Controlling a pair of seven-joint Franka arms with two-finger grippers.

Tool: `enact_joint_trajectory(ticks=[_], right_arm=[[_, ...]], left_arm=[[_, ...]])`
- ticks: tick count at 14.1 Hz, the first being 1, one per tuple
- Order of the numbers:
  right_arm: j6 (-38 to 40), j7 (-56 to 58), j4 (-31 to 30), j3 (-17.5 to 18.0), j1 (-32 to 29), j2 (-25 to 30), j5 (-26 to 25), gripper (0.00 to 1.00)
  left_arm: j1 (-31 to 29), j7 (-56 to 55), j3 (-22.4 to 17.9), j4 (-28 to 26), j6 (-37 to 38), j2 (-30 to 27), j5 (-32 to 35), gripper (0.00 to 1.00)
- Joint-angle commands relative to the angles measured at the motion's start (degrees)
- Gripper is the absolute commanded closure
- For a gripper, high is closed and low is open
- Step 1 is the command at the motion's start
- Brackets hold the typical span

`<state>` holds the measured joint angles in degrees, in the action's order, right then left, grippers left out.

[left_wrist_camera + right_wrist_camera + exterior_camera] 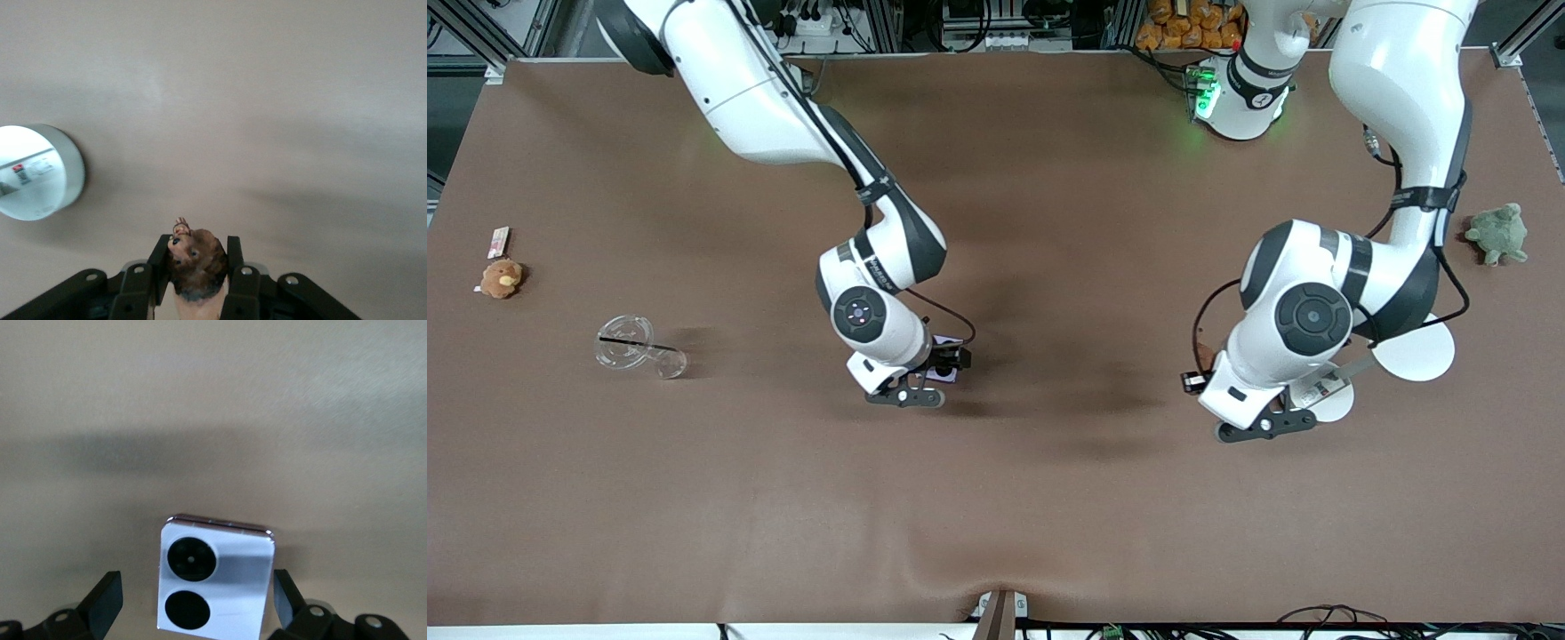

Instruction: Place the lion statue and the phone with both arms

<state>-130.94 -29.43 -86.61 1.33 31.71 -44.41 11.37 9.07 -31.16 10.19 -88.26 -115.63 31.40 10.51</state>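
1. A wide table (1049, 498) covered in a matte brown sheet is seen, with a slight ridge in the covering at the edge nearest the front camera. Aluminium framing, cables and a heap of orange-tan items are seen along the edge where the arm bases stand.
2. Toward the right arm's end of the table, a small white card (498, 241), a tan plush toy (501, 278) and a clear plastic cup (633, 347) lying on its side are found. Toward the left arm's end, a green plush turtle (1498, 234) and white round discs (1414, 352) are placed.
3. In the front view, the phone (944, 356) is mostly covered by the right arm's wrist. The lion statue (196, 264) cannot be made out there.
4. The lion statue is cut off at the edge of the left wrist view, and only its head and part of its body are shown. Its head points away from the wrist.
5. The lion statue is clamped between the fingers of the left gripper (197, 277), well above the table and near a white disc (37, 172).
6. The phone (215, 583) lies flat on the table between the spread fingers of the right gripper (199, 603), untouched by either finger. Its two black camera circles face up, and its hinged edge points away from the wrist.
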Motion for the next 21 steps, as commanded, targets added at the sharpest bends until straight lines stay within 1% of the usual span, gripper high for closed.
enact_joint_trajectory(ticks=[1,3,4,6,7,10,13,15,17,20,21], right_arm=[[0.16,-3.68,0.13,-0.72,0.63,-0.06,-0.20,0.00],[0.07,-5.80,-0.40,-0.89,2.03,-0.06,-0.29,0.00],[-0.02,-5.81,-1.19,-1.16,1.95,0.03,-0.55,0.00],[-0.02,-5.81,-1.90,-1.33,1.86,0.03,-3.18,0.00],[-0.02,-5.90,-1.98,-1.33,1.86,0.03,-3.72,0.00],[-1.16,-6.51,-3.03,-1.33,1.95,0.03,-3.72,0.00],[-8.17,-12.99,-6.20,-1.25,3.00,0.03,-3.63,0.00],[-9.07,-16.17,-6.20,-1.33,4.67,-0.06,-3.72,0.00],[-9.07,-15.57,-6.29,-1.33,4.50,-0.06,-4.24,0.00],[-8.55,-15.48,-6.29,-1.33,3.80,-0.06,-8.45,0.00],[-8.55,-15.57,-6.29,-1.33,3.62,-0.06,-8.73,0.00]], left_arm=[[-2.64,1.53,0.70,-5.59,-3.80,-1.42,1.70,1.00],[-4.92,2.85,0.70,-8.75,-7.74,-1.42,1.79,1.00],[-5.46,4.60,0.70,-11.03,-11.07,-1.42,1.70,1.00],[-6.77,7.24,0.53,-14.65,-18.28,-0.81,1.70,1.00],[-7.48,9.08,0.53,-14.92,-19.88,-0.03,1.96,1.00],[-8.80,14.80,0.53,-14.92,-21.56,0.95,3.28,1.00],[-10.38,21.64,0.53,-15.10,-21.74,1.04,3.28,1.00],[-11.61,25.52,0.70,-15.54,-22.97,1.39,3.28,1.00],[-12.40,27.55,0.70,-16.50,-24.72,1.65,3.28,1.00],[-13.37,28.88,1.06,-17.73,-27.18,1.83,2.93,1.00],[-13.37,28.88,1.67,-17.91,-27.45,1.83,2.59,1.00]])
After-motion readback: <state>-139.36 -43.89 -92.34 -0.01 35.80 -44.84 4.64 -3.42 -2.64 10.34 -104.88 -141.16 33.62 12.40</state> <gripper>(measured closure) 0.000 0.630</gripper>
